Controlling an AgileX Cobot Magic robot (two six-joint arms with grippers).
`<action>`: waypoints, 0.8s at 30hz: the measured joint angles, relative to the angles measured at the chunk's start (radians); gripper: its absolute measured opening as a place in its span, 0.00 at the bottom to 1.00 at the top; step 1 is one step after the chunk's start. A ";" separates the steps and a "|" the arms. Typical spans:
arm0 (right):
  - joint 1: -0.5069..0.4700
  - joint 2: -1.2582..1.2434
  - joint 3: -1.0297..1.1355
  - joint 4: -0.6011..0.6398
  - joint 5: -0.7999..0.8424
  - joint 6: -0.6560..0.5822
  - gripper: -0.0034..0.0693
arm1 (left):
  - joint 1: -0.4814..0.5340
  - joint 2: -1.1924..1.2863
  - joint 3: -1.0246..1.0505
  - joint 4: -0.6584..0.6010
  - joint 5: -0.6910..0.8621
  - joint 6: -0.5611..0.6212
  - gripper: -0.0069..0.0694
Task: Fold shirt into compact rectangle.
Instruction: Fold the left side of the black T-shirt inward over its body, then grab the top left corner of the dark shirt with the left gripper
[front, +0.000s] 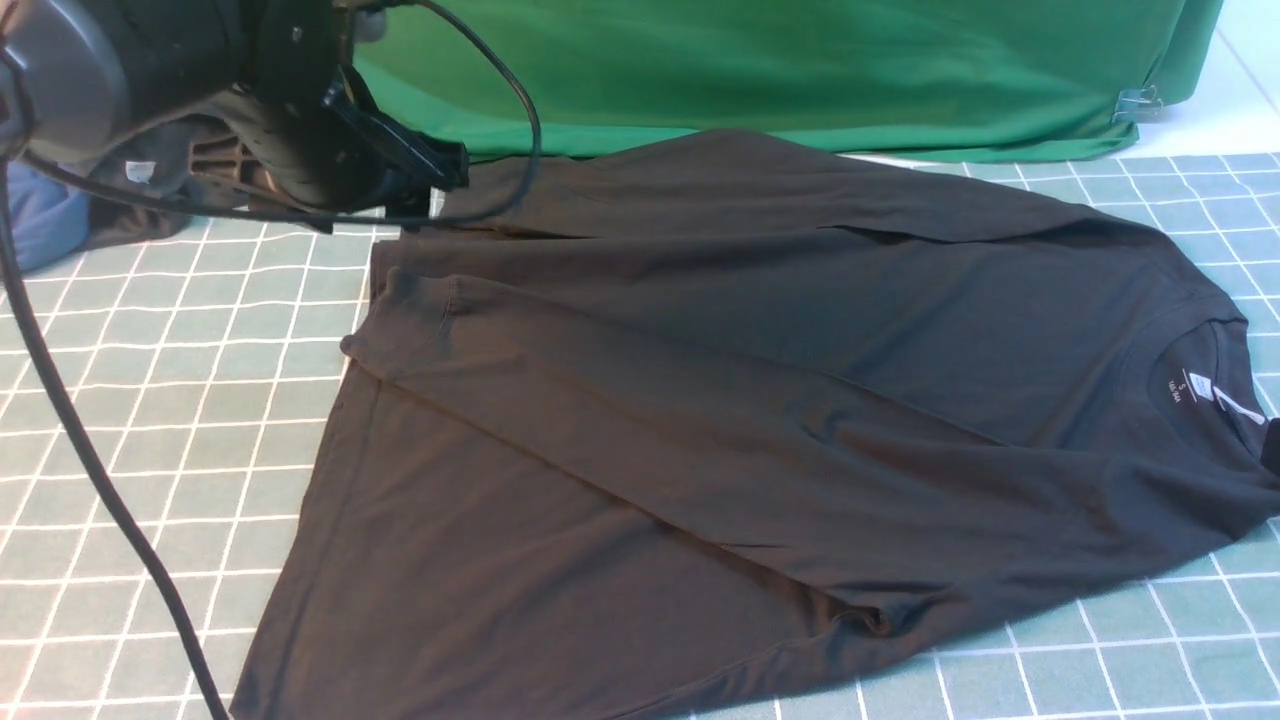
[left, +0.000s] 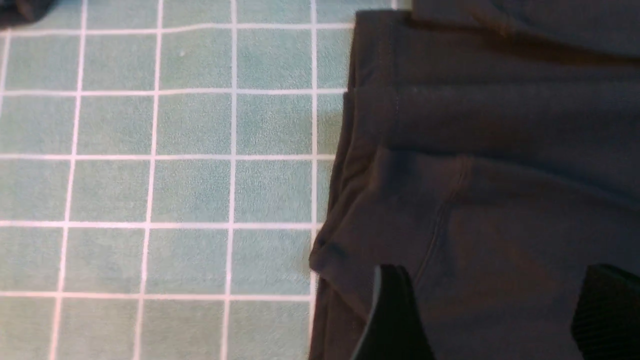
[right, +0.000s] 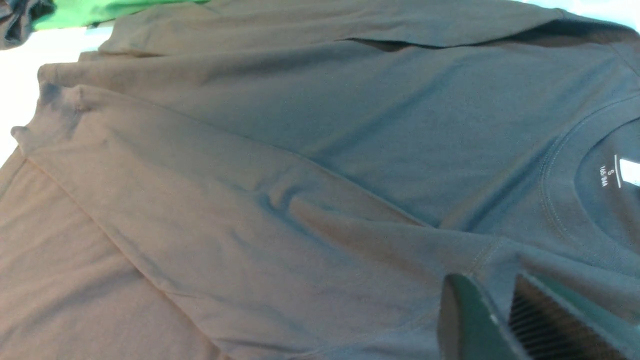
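Observation:
The black long-sleeved shirt lies flat on the checked mat, collar and white neck label at the right, hem at the left. Both sleeves are folded across the body, and the near sleeve's cuff ends at the left edge. My left gripper hovers above the far left corner. In the left wrist view it stands open over that cuff, holding nothing. My right gripper is at the shoulder beside the collar, jaws close together with nothing between them.
A big green cloth with a metal clip lies along the back edge. A dark grey garment with a pale tag and something blue sit at the far left. A black cable crosses the teal mat.

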 joint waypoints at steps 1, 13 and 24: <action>0.000 0.000 0.000 0.000 0.000 0.000 0.23 | 0.016 0.008 -0.008 -0.024 -0.022 -0.005 0.66; 0.000 0.000 0.000 0.000 0.000 0.000 0.25 | 0.066 0.309 -0.353 -0.195 -0.163 0.086 0.57; 0.000 0.001 0.000 0.000 0.044 0.000 0.25 | 0.085 0.587 -0.578 -0.212 -0.135 0.069 0.57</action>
